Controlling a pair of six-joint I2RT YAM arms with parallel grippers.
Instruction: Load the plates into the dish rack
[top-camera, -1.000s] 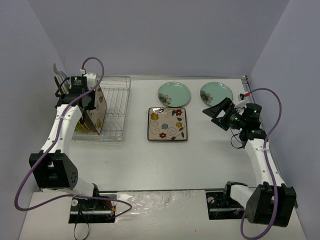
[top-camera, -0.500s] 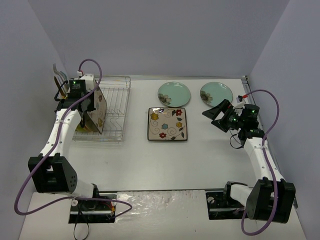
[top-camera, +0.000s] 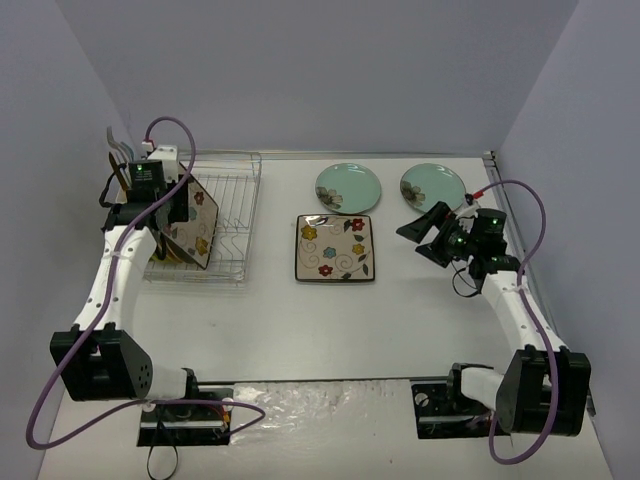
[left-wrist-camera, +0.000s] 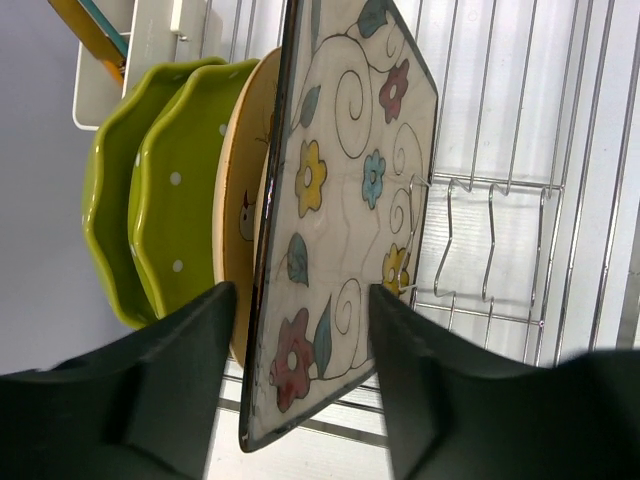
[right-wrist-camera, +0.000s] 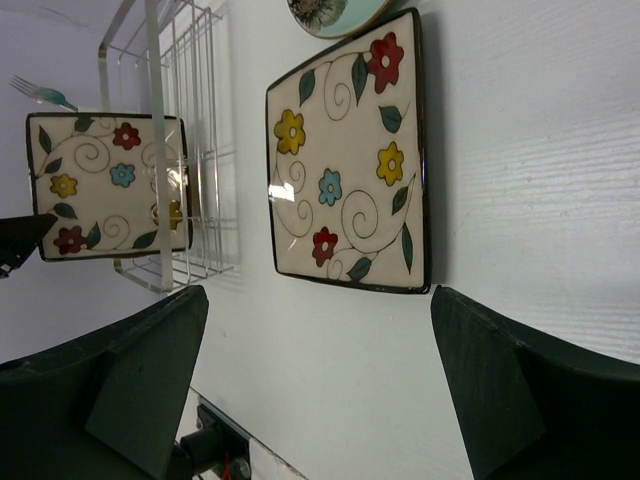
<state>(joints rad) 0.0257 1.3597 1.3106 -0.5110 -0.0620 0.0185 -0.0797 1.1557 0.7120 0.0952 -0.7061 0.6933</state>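
Note:
In the silver wire dish rack (top-camera: 232, 205) (left-wrist-camera: 520, 200) stand two lime-green dotted plates (left-wrist-camera: 150, 200), a cream plate (left-wrist-camera: 240, 200) and a square dark-rimmed floral plate (top-camera: 197, 225) (left-wrist-camera: 340, 220) leaning against them. My left gripper (top-camera: 178, 210) (left-wrist-camera: 300, 300) is open, its fingers straddling that square plate's lower corner with a gap showing at the rim. A second square floral plate (top-camera: 334, 248) (right-wrist-camera: 350, 160) lies flat mid-table. Two pale teal plates (top-camera: 348, 187) (top-camera: 432, 186) lie behind it. My right gripper (top-camera: 418, 235) (right-wrist-camera: 318, 300) hovers open, right of the flat square plate, holding nothing.
A white utensil holder (top-camera: 122, 165) (left-wrist-camera: 150, 40) with cutlery hangs on the rack's left end. The rack's right rows of prongs (left-wrist-camera: 480, 250) hold nothing. Grey walls close in the table on the left, back and right.
My left jaws have opened off the square plate, which now leans further over in the rack. The right arm has drifted slightly left and down, still open.

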